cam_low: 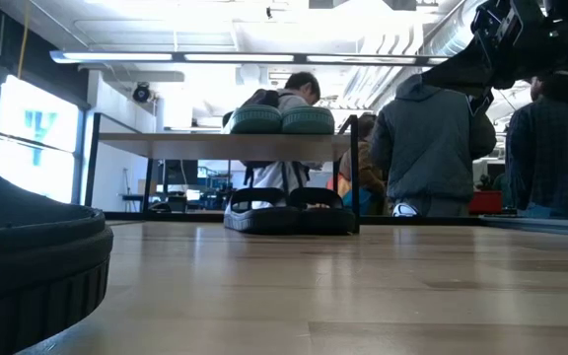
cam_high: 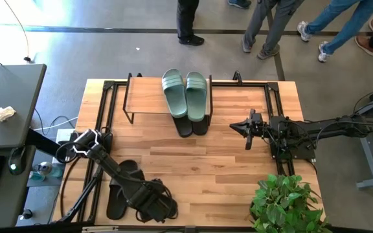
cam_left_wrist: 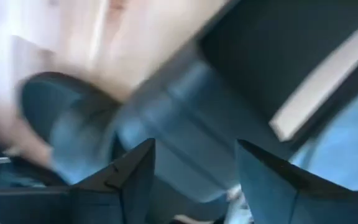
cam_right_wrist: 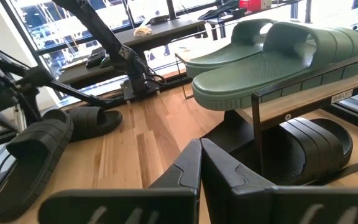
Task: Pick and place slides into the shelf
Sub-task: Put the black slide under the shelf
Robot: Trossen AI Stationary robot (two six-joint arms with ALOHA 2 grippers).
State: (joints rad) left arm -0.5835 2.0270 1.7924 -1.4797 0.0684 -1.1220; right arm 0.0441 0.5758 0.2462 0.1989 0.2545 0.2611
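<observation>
The green slides lie side by side on top of the shelf, and one black pair sits under it, so four of the six seem already placed. The last black pair lies at the near left corner of the counter. The left pincer is low over this pair with its fingers apart, probably to grasp one slide. The right pincer waits near the shelf, above the counter, with its fingers together and holding nothing.
</observation>
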